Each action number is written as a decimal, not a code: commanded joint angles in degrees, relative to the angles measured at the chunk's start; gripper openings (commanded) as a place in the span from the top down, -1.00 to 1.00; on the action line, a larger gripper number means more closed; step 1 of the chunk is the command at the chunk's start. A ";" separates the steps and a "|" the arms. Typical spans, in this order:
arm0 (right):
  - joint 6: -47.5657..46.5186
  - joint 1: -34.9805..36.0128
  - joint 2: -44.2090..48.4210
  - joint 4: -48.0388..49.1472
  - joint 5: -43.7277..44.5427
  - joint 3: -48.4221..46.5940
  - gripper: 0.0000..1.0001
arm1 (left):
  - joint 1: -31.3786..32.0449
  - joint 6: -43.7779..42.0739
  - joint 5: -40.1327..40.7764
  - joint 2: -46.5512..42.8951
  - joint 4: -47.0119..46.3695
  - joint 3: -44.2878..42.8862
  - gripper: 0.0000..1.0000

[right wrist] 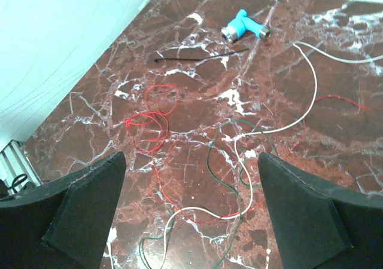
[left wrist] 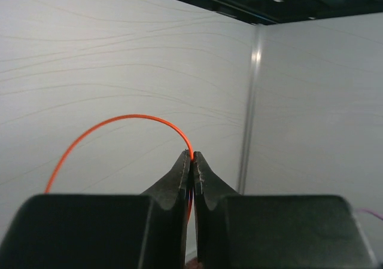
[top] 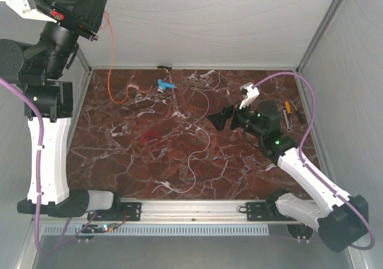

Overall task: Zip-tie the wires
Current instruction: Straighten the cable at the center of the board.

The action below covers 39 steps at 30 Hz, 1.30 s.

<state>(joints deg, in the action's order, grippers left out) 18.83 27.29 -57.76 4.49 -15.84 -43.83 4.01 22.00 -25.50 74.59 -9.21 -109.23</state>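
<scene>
Red-brown marble makes up your counter (top: pixel 119 161). Nearest the arm bases, the wires (right wrist: pixel 315 86) lie loose on it. A white strand curls from the front edge toward the middle, with red loops (right wrist: pixel 130 123) just left of it and a green strand (right wrist: pixel 210 146) crossing among them. Your right fingers (right wrist: pixel 84 221) hover spread wide apart above this tangle, holding nothing. Beyond them lie a thin black strip (right wrist: pixel 197 57) and a blue-and-white plastic piece (top: pixel 164 85), with a yellow-handled screwdriver (top: pixel 288 110) off to the right. At the far left an orange wire (left wrist: pixel 139 115) climbs from the counter to your left fingers (left wrist: pixel 182 176), which are raised high against the wall and pinched together on it.
</scene>
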 commanded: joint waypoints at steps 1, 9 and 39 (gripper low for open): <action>-3.21 0.56 3.04 1.08 -2.97 -3.74 -0.82 | -0.19 4.27 -12.87 1.47 -6.88 -2.75 1.00; -4.91 0.67 6.51 0.44 -8.28 -10.57 -0.84 | 1.69 15.69 -21.74 2.72 -17.40 -6.26 1.00; -27.90 15.25 -0.59 17.87 -10.90 -17.34 -0.88 | 15.84 40.16 -32.88 1.59 -38.33 9.87 1.00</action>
<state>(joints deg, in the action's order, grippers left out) -3.36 40.25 -56.64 18.22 -29.28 -57.60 18.26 61.58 -57.69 76.01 -45.67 -99.53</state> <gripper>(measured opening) 0.940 0.006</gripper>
